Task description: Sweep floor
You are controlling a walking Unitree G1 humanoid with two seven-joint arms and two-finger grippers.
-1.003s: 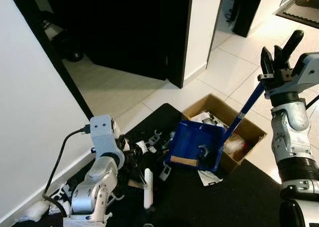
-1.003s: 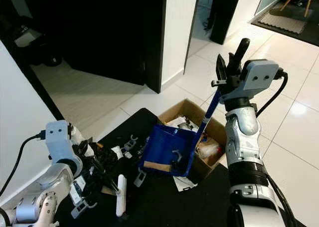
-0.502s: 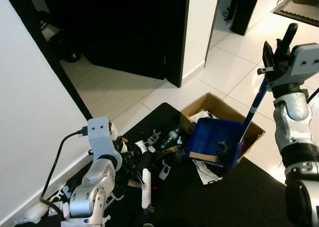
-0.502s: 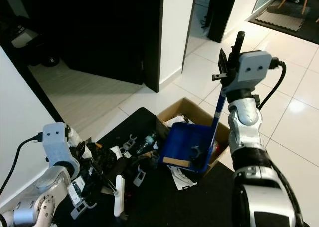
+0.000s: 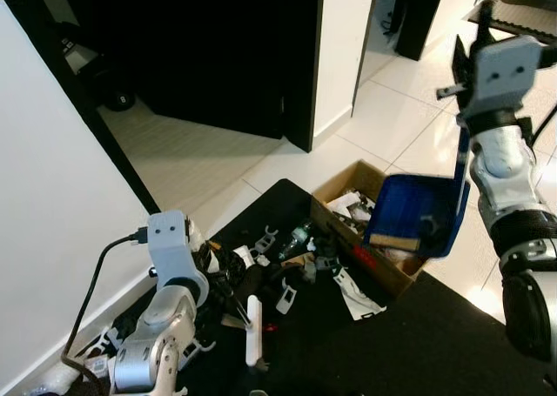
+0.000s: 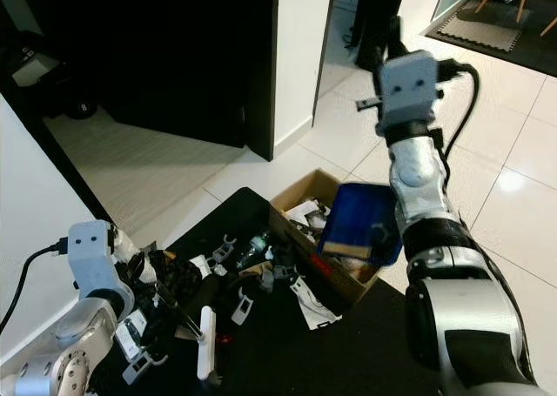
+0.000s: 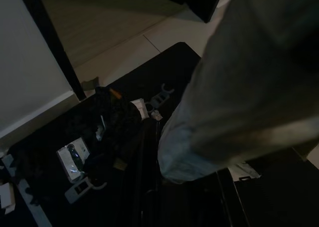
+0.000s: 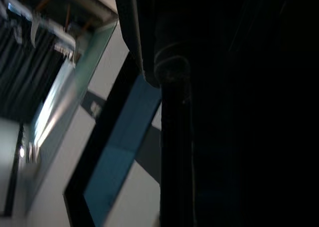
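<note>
A blue dustpan [image 5: 409,213], rigid plastic and probably light, hangs tipped on edge over an open cardboard box [image 5: 346,187], carried high by its long handle in the right end effector [image 5: 477,39], clenched on that handle, the sensible place to hold it. The box holds paper scraps and small litter. More debris lies on the black mat [image 5: 418,352] near the left end effector, which holds a white brush

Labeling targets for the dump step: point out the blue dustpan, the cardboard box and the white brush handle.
blue dustpan [image 5: 409,211], left eye view, pan's inner face
cardboard box [image 5: 345,182], left eye view, far rim
white brush handle [image 6: 204,352], right eye view, mid-handle
</note>
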